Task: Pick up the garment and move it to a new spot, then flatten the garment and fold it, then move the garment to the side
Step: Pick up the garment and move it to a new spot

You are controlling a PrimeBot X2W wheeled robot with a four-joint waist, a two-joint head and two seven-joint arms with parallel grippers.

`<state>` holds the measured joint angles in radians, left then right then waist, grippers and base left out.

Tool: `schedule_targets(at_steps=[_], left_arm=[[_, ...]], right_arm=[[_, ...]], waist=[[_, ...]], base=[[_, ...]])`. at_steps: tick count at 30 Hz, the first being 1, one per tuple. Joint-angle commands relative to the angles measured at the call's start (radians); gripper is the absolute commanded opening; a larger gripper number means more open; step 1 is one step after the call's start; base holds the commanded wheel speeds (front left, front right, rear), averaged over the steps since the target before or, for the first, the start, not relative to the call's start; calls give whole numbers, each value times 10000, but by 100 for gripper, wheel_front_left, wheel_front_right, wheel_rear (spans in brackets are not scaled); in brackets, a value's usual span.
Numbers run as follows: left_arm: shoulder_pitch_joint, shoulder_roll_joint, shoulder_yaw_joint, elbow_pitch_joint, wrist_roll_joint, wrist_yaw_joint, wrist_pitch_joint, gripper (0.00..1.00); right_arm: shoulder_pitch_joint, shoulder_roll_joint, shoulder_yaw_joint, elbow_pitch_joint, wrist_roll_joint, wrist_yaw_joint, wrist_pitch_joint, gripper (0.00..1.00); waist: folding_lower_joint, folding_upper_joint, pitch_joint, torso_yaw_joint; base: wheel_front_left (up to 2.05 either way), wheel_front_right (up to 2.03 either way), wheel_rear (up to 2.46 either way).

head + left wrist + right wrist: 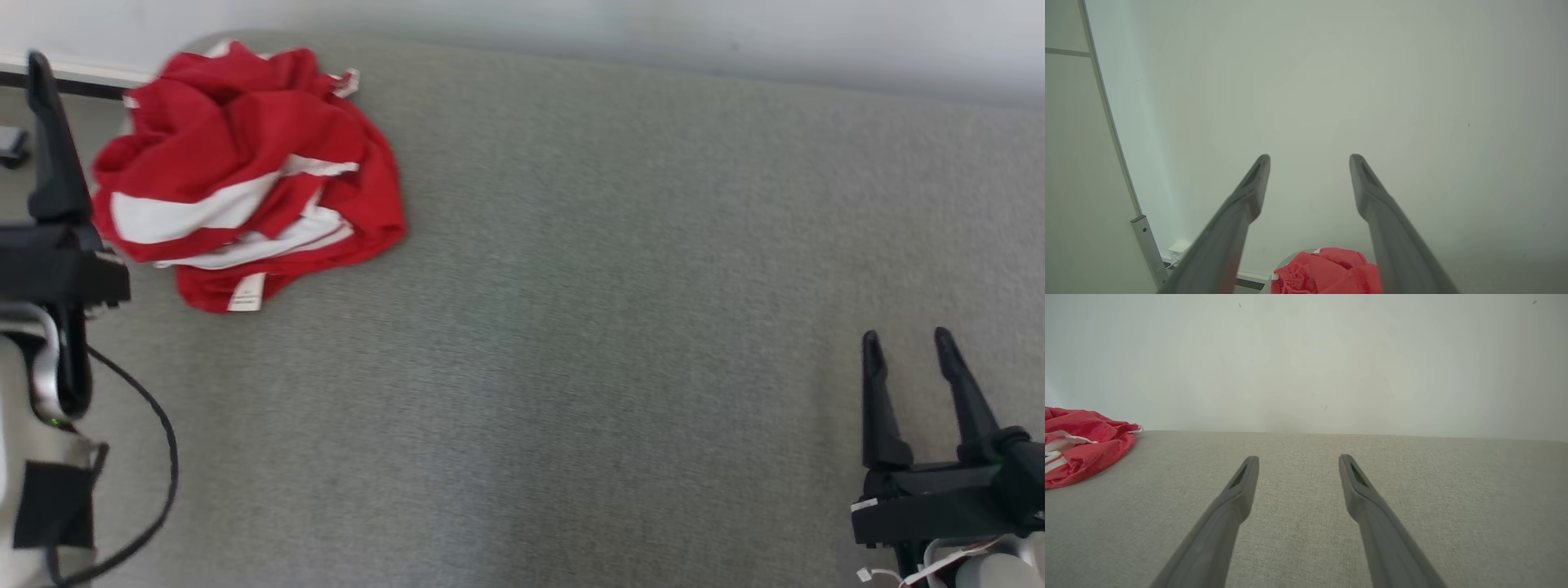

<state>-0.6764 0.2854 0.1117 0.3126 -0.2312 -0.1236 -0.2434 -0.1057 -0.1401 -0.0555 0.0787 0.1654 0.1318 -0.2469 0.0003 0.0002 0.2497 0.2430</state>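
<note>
My left tool (1309,160) sits just beside the garment (245,171), which lies to its right, well apart from the right tool (906,339); both tools spread, empty; I'd reach left-handed.

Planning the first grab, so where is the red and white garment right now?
In the head view the garment lies crumpled at the far left corner of the grey surface, near the wall, just right of the left gripper.

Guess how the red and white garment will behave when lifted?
Probably floppy: the garment lies in a crumpled heap, so one pinch would likely lift a layer and leave the rest dangling. Likely light, as thin cloth. It may drag rather than slide on the woven grey table.
</note>
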Motion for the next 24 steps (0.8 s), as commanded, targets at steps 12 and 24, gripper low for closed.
schedule_targets(at_steps=[12,24], left_arm=[[-1780,1124,-121,2949,-449,-69,1046,100],[-2160,1849,-728,5758,-879,-64,2983,100]], right_arm=[[-267,129,-654,-437,-158,-21,-104,100],[-366,111,-913,-433,-115,-21,-142,100]], waist=[[-3,-2,1753,-1937],[-3,-2,1637,-2265]], base=[[0,0,0],[0,0,0]])
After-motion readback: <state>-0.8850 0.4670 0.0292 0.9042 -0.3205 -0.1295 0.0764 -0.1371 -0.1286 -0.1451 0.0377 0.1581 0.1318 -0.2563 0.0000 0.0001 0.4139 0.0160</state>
